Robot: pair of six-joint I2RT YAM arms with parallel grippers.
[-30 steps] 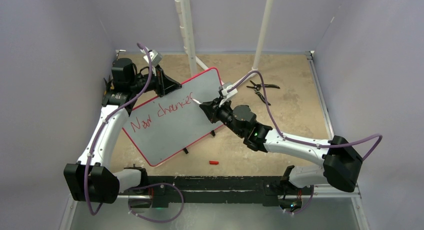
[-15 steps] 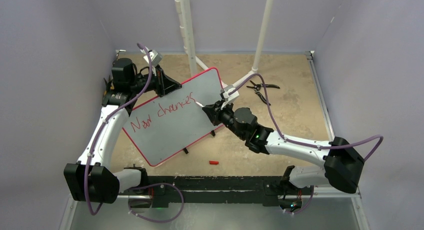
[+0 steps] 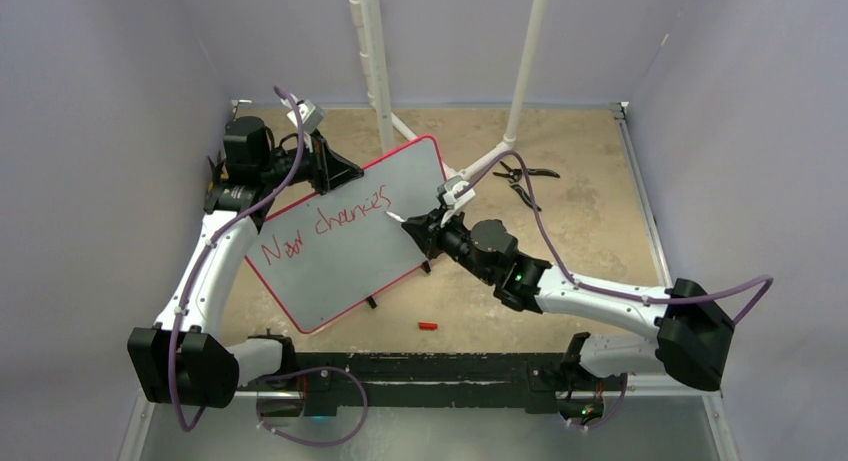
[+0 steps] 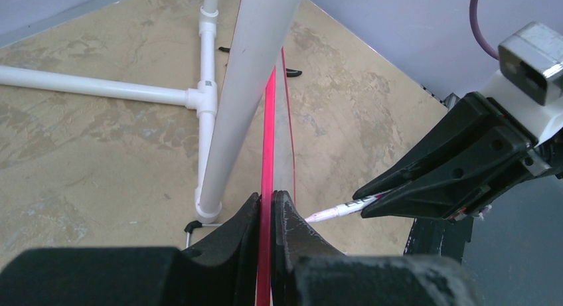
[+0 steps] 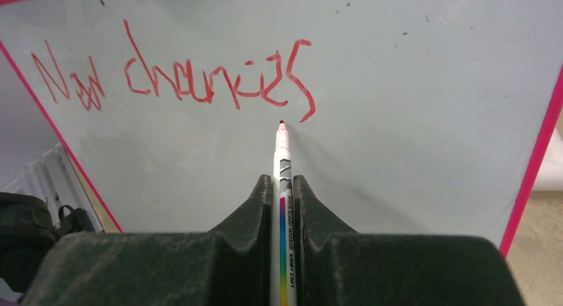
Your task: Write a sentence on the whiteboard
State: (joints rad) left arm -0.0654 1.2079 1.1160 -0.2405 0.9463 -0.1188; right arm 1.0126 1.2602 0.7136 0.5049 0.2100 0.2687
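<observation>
The right arm has slid back towards the near side, so its marker (image 5: 282, 153) has come off the end of the last word and now points just below it.

Nearest the arm bases, a small red piece (image 3: 427, 326), perhaps the marker's cap, lies on the table (image 3: 600, 231). Beyond it the whiteboard (image 5: 411, 74) stands tilted left of the middle, propped on its black feet. The right claw (image 5: 283, 181) is closed tight on the marker barrel. I cannot tell whether the tip touches the board. The sentence (image 5: 179, 80) reads "New chances" on one line, with the rest not yet written and bare board below for it.

Further back, the left claw (image 4: 267, 201) is clamped on the board's red rim at the far left edge. Behind that stands a white pipe stand (image 3: 375, 61), and a pair of pliers (image 3: 525, 174) lies to the right of the board.

The board looks stiff, light and smooth, so it would likely shift under pen pressure unless steadied. The thin rim is the only sound place to grip it, since the face is slick and must stay free. The marker is light with a slippery barrel, best held mid-barrel as it is.
</observation>
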